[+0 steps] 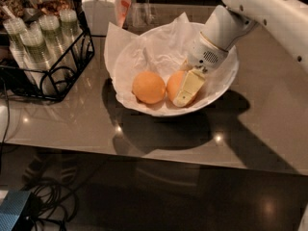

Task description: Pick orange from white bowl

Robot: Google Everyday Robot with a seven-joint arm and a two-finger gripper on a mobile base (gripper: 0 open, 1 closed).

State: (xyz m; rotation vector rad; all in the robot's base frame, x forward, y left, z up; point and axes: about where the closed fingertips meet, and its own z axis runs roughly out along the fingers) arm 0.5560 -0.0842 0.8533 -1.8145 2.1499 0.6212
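The gripper [186,89] is reaching down into the white bowl [226,83] from the upper right, at the end of the white arm [226,25]. Its pale tip is lying against the right-hand side of the orange [174,84] and covering part of it. Whether the gripper is spread or clamped on the fruit cannot be told, since only its near side is showing. The orange is sitting low in the bowl, on the crumpled white paper [154,52], just left of and partly behind the gripper's tip. A paler orange [148,87] is sitting right beside it on the left, the two looking to be touching. The bowl is resting on the glossy counter [144,134], near a black wire rack [57,76] that is holding stacked cups [43,42].
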